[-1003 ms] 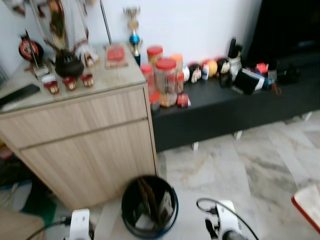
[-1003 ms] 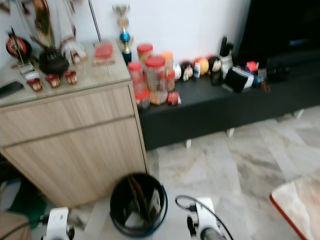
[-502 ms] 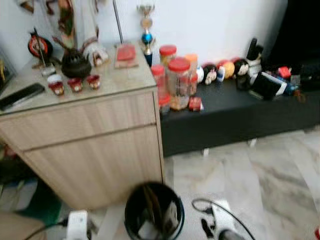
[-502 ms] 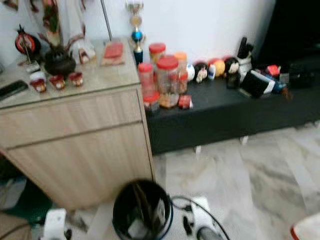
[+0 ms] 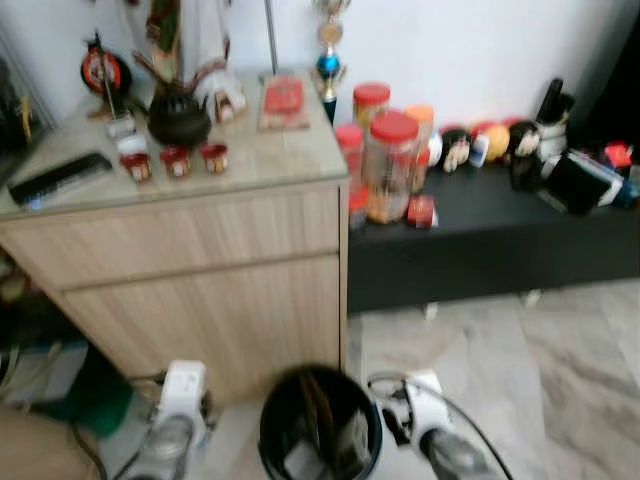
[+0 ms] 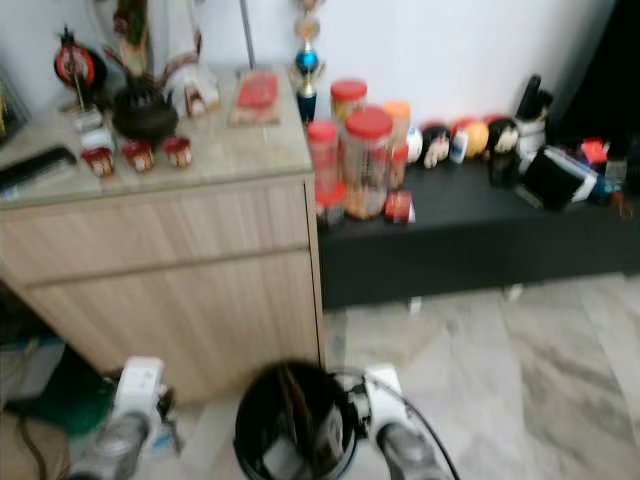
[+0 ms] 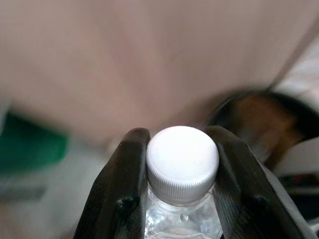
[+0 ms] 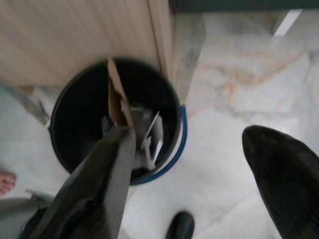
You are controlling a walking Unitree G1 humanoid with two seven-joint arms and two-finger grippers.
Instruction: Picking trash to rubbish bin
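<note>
The left gripper [image 7: 178,199] pinches a clear bottle [image 7: 182,219] just under its white cap [image 7: 182,155], one black finger on each side, and the bottle's long way runs along the fingers. The black bin [image 5: 320,425] sits on the floor in front of the wooden cabinet [image 5: 200,270], and it lies to the right of the left arm [image 5: 175,420], quite near. So the bottle should go right and a little forward to get over the bin's rim. The right gripper [image 8: 199,174] is spread wide and empty just to the right of the bin, so it may be in the way. The cabinet is close behind the bin, but the marble floor [image 5: 560,370] on the right has lots of room
</note>
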